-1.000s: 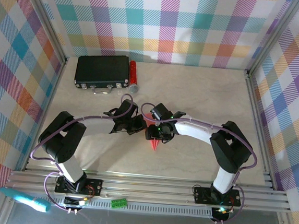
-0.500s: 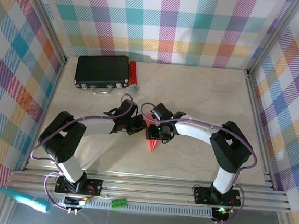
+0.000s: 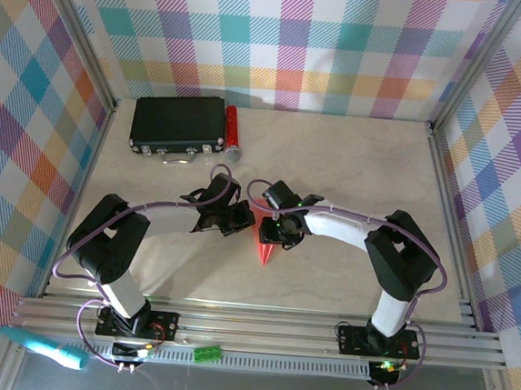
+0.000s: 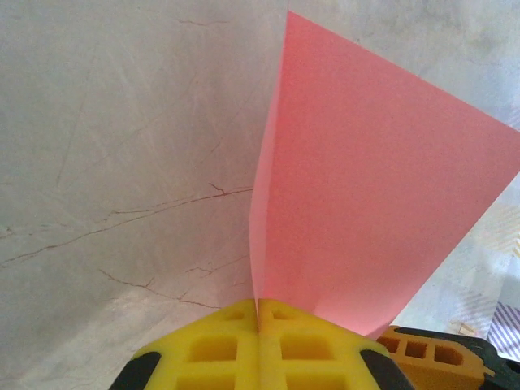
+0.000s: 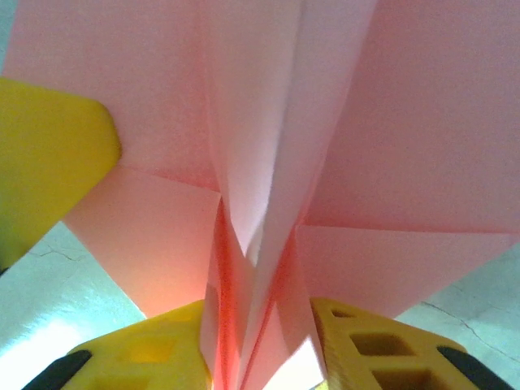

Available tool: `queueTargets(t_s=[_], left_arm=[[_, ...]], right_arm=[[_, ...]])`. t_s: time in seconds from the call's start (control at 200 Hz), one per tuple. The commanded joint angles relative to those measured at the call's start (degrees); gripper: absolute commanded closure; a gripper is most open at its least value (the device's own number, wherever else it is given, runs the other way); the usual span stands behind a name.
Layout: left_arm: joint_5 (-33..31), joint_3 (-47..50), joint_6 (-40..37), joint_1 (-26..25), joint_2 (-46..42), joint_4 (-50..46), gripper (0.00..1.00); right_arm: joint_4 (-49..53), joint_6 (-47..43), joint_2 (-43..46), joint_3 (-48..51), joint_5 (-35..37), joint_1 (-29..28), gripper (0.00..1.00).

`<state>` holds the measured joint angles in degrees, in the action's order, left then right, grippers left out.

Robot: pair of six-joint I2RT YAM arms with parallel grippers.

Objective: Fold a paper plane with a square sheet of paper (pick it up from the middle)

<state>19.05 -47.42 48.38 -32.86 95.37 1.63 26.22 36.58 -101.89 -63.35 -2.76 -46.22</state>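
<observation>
Left wrist view: the left claw (image 4: pixel 258 318) has its yellow fingers (image 4: pixel 215 349) pressed together, pinching a thin edge of the paper plane (image 4: pixel 366 203), whose pink wing fans up and away over the marbled desk (image 4: pixel 122 162).

Right wrist view, from above: the right claw (image 5: pixel 260 349) has a finger (image 5: pixel 154 353) on either side of the plane's folded centre layers. The layers splay loosely in the gap, and I cannot tell whether the claw is squeezing them. The centre crease and the wings show here.

Top external view alone gives the heading. The plane sits mid-desk between the two claws, long axis running far to near, sharp tip toward the arm bases. A black case (image 3: pixel 177 124) and a red cylinder (image 3: pixel 231 130) lie side by side at the far left.
</observation>
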Motion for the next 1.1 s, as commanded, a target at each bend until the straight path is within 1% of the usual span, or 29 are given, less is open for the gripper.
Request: queueTargets(t_s=[0.0, 0.12, 0.155, 0.225, 0.335, 0.485, 0.655, 0.915, 1.095], left_arm=[[0.55, -0.83, -0.82, 0.25, -1.79, -1.25, 0.96], [0.23, -0.83, -0.78, 0.25, -2.02, -1.58, 0.93], [-0.26, -0.79, -0.89, 0.25, -2.41, -1.9, 0.9], [-1.91, -0.7, -1.46, 0.3, -3.58, -3.22, 0.84], [-6.04, -1.15, -3.32, 0.84, -6.12, -7.88, 0.74], [-9.74, 0.92, -3.73, 2.94, -10.15, -10.39, 0.61], [-10.11, 3.42, -3.62, 5.47, -12.69, -10.92, 0.51], [-11.45, 4.75, -5.47, 6.76, -14.22, -12.75, 0.37], [-13.91, 5.14, -7.06, 7.37, -16.11, -14.99, 0.25]], right_arm=[[2.11, 1.71, -1.87, -1.9, -0.05, -0.28, 0.62], [2.85, 2.66, -2.33, -2.43, 0.61, -0.27, 0.63], [3.11, 2.84, -2.59, -2.76, 0.66, -0.28, 0.63], [3.77, 2.97, -3.16, -3.37, 0.58, -0.28, 0.66], [4.32, 3.62, -3.5, -3.86, 0.82, -0.28, 0.7], [5.62, 4.76, -4.0, -4.49, 1.53, -0.34, 0.73], [6.96, 5.96, -4.87, -4.94, 2.33, -0.35, 0.74], [8.0, 5.5, -6.04, -5.99, 2.39, -0.54, 0.74], [9.71, 5.22, -5.92, -6.92, 4.37, -0.54, 0.8]])
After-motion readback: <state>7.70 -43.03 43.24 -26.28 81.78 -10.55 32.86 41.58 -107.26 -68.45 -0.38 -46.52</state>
